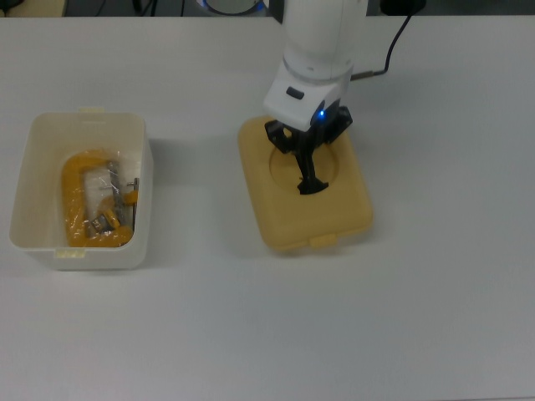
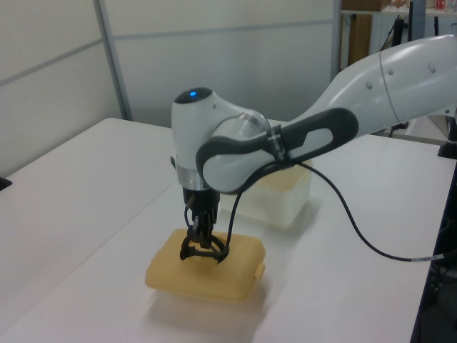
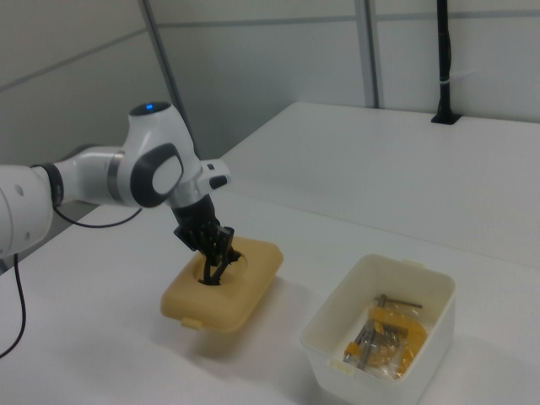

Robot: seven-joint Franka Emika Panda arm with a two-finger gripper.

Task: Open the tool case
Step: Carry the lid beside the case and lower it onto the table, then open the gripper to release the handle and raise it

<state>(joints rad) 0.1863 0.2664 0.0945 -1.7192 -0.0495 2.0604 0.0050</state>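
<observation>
The tool (image 1: 310, 177) pinches the handle (image 2: 203, 250) of the lid (image 1: 306, 190), well apart from the box (image 1: 50, 251) on the worktop (image 1: 435, 317); a tilted lid might slip or bang down.

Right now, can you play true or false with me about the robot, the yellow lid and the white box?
1. The lid is on the white box. False: it hangs above the table, apart from the box.
2. The claw holds the lid's black handle. True.
3. The box is empty. False: yellow and metal tools lie inside.
4. In the top view, the box is left of the lid. True.
</observation>
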